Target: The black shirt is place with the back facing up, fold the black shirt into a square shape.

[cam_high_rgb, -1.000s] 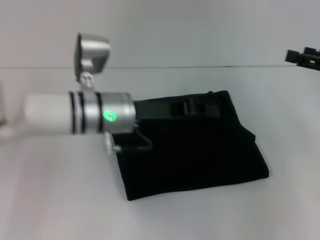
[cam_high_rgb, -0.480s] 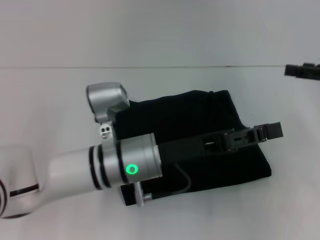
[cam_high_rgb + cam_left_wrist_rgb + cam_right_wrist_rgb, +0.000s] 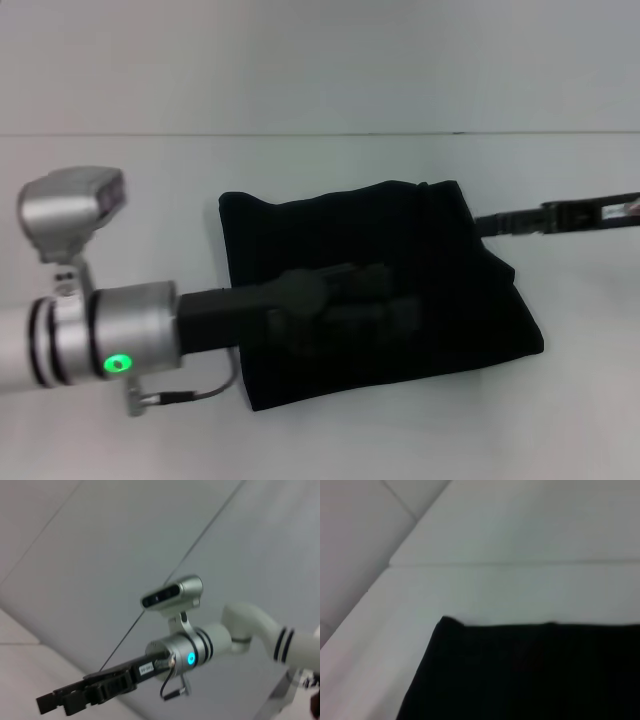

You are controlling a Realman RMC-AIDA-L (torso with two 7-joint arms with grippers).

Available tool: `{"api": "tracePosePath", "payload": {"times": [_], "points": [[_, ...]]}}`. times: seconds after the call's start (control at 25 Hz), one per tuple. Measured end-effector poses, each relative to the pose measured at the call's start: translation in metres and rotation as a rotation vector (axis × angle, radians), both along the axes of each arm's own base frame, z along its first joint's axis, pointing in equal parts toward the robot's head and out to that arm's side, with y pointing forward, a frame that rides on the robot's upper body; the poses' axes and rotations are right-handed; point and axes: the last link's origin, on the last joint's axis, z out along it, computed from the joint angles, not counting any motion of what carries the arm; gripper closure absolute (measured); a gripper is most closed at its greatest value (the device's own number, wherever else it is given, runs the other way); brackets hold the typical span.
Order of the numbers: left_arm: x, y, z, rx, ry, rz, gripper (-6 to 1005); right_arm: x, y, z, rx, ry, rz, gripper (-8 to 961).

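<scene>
The black shirt [image 3: 400, 245] lies folded into a rough square in the middle of the white table [image 3: 110, 190]; no lettering shows. My left arm reaches in from the near left. Its black gripper [image 3: 405, 312] hangs over the near half of the shirt and is hard to make out against the cloth. My right gripper [image 3: 490, 222] reaches in from the right, its tip at the shirt's right edge. It also shows in the left wrist view [image 3: 52, 704], held in the air. The right wrist view shows one corner of the shirt [image 3: 530, 675] on the table.
The table's far edge [image 3: 320, 133] meets a pale wall. White tabletop lies on all sides of the shirt. The left arm's silver wrist [image 3: 120, 335] with its green light hangs over the near left of the table.
My left arm has risen a little and drawn back to the near left, its gripper now over the shirt's near half. My right gripper has come down from the far right to the shirt's right edge.
</scene>
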Motion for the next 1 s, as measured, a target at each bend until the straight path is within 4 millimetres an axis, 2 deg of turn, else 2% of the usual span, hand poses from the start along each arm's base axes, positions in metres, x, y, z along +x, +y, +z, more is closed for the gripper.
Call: {"api": "tracePosePath", "payload": {"times": [0.04,0.28,0.6,1.0], "points": [[-0.006,-0.002,0.005,0.012,0.034,-0.029,157,-0.002,0.0,-0.005,-0.015,0.005,-0.006,37],[-0.026,-0.008,0.019,0.03,0.181,-0.178,47,-0.006,-0.004,-0.03,-0.086,0.003,-0.086,38],[-0.033,-0.008,0.019,0.025,0.281,-0.244,47,-0.009,-0.006,-0.056,-0.12,-0.047,-0.149,38],[-0.033,-0.007,0.019,0.03,0.286,-0.244,48,-0.012,-0.005,-0.071,-0.11,-0.048,-0.159,48]]}}
